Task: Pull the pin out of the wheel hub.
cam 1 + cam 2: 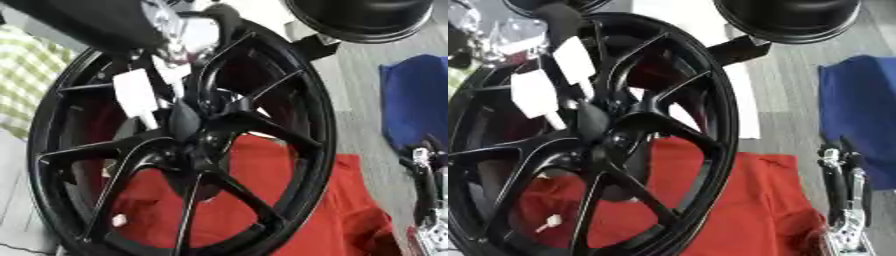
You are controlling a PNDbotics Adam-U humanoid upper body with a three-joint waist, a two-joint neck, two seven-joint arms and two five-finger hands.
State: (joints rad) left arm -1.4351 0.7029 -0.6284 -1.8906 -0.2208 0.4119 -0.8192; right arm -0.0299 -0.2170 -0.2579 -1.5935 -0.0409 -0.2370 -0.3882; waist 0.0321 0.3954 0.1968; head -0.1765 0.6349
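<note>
A black spoked wheel (184, 140) stands tilted on a red cloth (289, 200); its hub (194, 131) lies at the centre of the spokes, near the middle of the left eye view. The left robot hand (171, 75) reaches down from the upper left, its dark-tipped fingers (136, 92) above the upper spokes, their tips well above the hub. The fingers appear extended rather than curled; whether they have hold of anything cannot be told. The pin itself cannot be made out — by judgement it sits at the hub, its long axis probably running out of the wheel's face toward the camera.

The right robot hand (846, 195) rests near the lower right corner of the red cloth, fingers up and relaxed, holding nothing, well apart from the wheel. A blue cloth (859, 110) lies beyond it — to the right of the wheel.

The left robot hand is much the nearer, so the pull would fall to it: close on the pin, then draw away along that axis.
</note>
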